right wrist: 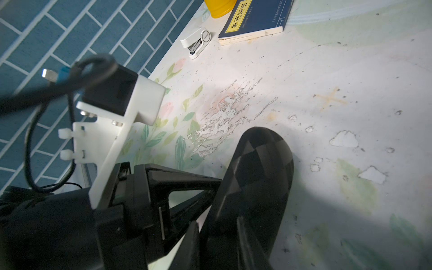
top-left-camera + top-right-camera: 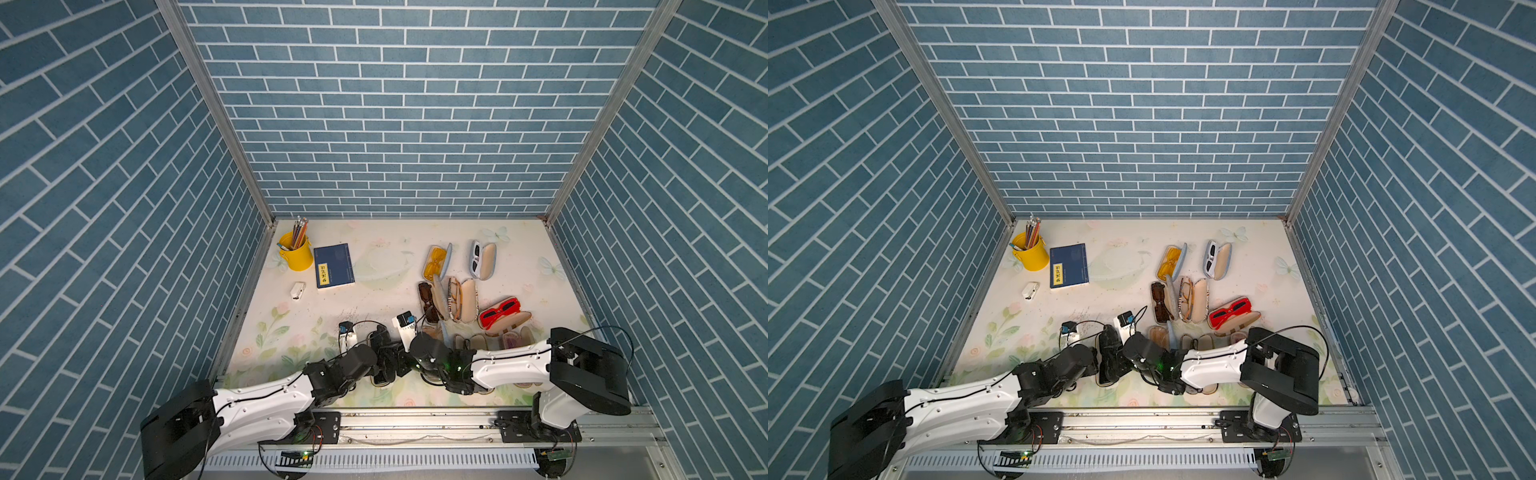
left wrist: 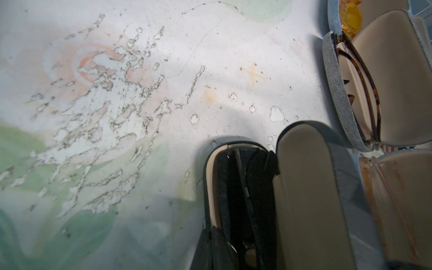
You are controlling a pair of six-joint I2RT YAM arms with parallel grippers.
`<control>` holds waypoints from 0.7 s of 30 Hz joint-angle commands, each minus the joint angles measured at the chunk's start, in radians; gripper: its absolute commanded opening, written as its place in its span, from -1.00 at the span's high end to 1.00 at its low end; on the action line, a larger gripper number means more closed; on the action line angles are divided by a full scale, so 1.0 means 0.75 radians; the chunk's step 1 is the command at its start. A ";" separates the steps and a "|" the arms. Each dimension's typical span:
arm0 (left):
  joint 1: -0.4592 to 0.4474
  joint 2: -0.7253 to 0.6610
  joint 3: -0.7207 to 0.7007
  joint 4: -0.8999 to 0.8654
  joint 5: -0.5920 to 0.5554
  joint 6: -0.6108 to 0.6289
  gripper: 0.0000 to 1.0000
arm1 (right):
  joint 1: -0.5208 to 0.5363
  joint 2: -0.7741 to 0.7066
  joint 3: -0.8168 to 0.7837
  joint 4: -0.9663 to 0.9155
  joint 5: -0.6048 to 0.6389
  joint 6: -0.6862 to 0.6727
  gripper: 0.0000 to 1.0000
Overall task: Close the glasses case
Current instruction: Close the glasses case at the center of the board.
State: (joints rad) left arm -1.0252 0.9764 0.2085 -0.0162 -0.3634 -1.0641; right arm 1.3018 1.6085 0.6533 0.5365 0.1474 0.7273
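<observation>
The glasses case [image 3: 211, 177] is black with a cream lining and lies open near the table's front middle, with black glasses [image 3: 245, 187] inside. Its lid [image 3: 308, 187] stands raised; the checkered black outside shows in the right wrist view [image 1: 257, 187]. My left gripper [image 3: 211, 250] is shut on the base's side rim. My right gripper [image 1: 217, 250] is shut on the lid, one finger on each side. In both top views the arms hide most of the case; only the lid's rounded end [image 2: 379, 334] [image 2: 1108, 334] and the base's front end show between the left gripper [image 2: 384, 368] and the right gripper [image 2: 405, 365].
Several other open cases with glasses lie to the right and behind: brown [image 2: 430, 301], tortoiseshell [image 2: 459, 299], red [image 2: 500, 318], yellow [image 2: 436, 262], white [image 2: 482, 259]. A yellow pencil cup [image 2: 296, 255], a blue book [image 2: 333, 266] and a white stapler [image 2: 297, 290] sit at the back left.
</observation>
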 commanded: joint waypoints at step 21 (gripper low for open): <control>-0.045 -0.015 -0.025 0.056 0.021 0.006 1.00 | 0.029 0.112 0.037 -0.077 -0.018 -0.010 0.47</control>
State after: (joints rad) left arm -1.0412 0.9611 0.1947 -0.0124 -0.3801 -1.0649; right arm 1.3083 1.6482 0.6781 0.5568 0.1623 0.7261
